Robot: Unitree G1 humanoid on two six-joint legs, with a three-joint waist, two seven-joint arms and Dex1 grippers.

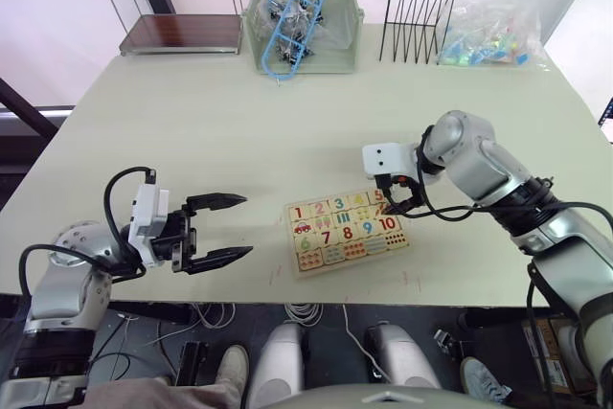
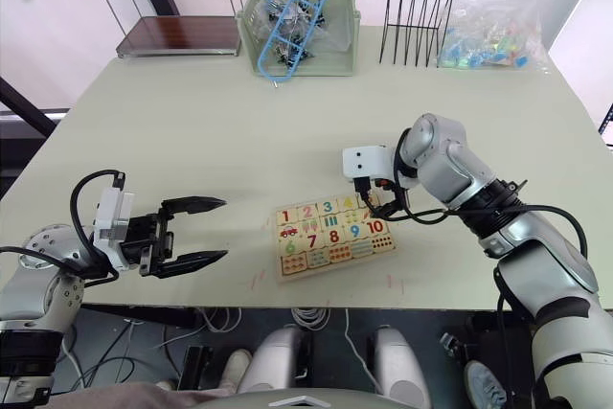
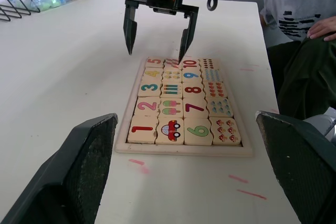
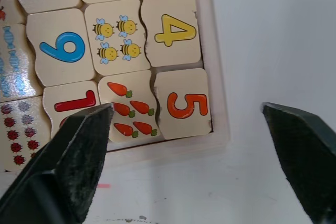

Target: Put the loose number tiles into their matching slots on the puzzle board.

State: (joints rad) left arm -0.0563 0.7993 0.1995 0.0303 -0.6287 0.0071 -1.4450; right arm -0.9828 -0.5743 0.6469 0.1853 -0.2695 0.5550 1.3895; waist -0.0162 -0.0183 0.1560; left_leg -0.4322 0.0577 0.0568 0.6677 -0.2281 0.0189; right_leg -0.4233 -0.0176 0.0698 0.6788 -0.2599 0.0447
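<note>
The left gripper (image 1: 228,229) is hovering near the table's (image 1: 192,122) near edge with its fingers spread wide and nothing between them, idling well apart from the work, probably to keep out of the way. Further along that near edge, the puzzle board (image 1: 347,233) is lying flat, and the number tiles 1 (image 3: 142,128), 2 (image 3: 147,105), 3 (image 3: 149,87), 4 (image 4: 171,30) and 5 (image 4: 184,105) are all sitting in their row. The right gripper (image 3: 156,35) is hanging over the board's far end by the 5, fingers apart and empty, which looks like a release just made. Beyond, a green bin (image 1: 303,24) and a wire rack (image 1: 418,18) are standing along the far edge.
</note>
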